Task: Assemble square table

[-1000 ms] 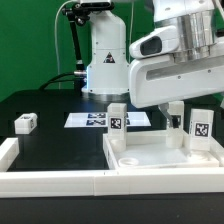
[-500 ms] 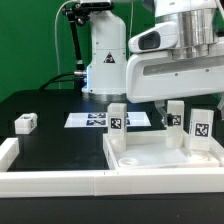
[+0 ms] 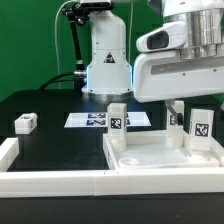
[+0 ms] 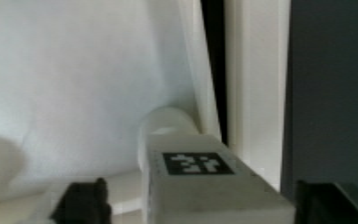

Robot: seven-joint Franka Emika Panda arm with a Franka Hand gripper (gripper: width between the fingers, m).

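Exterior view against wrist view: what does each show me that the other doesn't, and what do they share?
Only the exterior view: the loose leg block on the black table at its left, the marker board, the low white wall in front, and all three legs upright on the slab. Only the wrist view: the gaps between the gripper's dark fingertips and one tagged leg. Both: the gripper, the slab and that leg, probably the middle one in the exterior view.

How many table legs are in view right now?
4. One loose leg lies at the exterior view's left; three stand on the white slab: the left leg, the right leg, and the back leg, partly hidden.
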